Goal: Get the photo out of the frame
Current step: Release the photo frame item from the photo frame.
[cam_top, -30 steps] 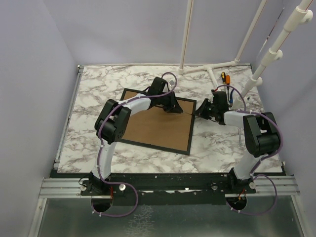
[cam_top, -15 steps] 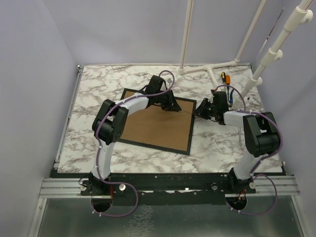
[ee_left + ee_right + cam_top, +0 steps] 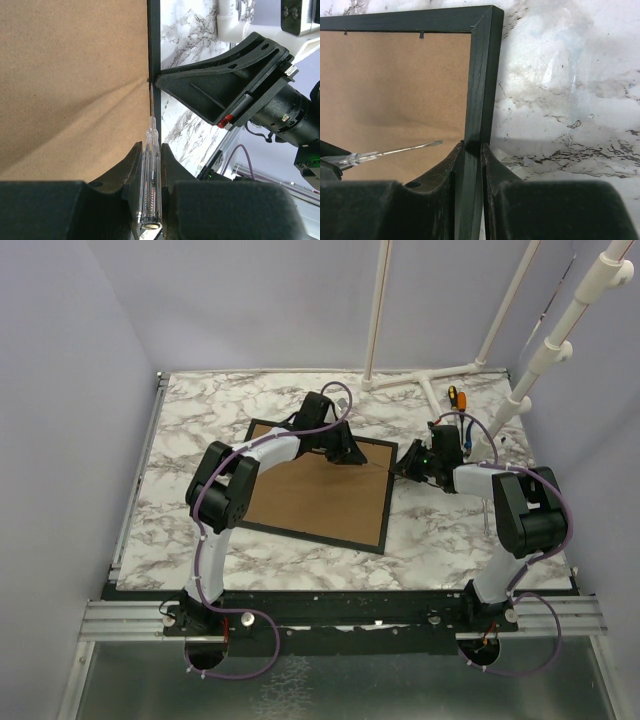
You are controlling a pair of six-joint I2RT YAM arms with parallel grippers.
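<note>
Frame (image 3: 320, 502), thin black border, brown fibreboard back up, flat at bench (image 3: 200, 430) centre; right tool (image 3: 471, 147) pinched tight on its 2 o'clock rail; left tool (image 3: 151, 150), near 1 o'clock, clamped on clear-handled screwdriver (image 3: 151, 190), right wrist view showing blade tip just short of board-border seam.

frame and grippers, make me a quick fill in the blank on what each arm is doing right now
1. The frame lies face down with its ____ back facing up.
2. The left gripper is shut on a clear-handled ____ whose tip stops just short of the frame's inner edge.
3. The right gripper is shut on the frame's ____ border.

Missing words: brown; screwdriver; black.
</note>
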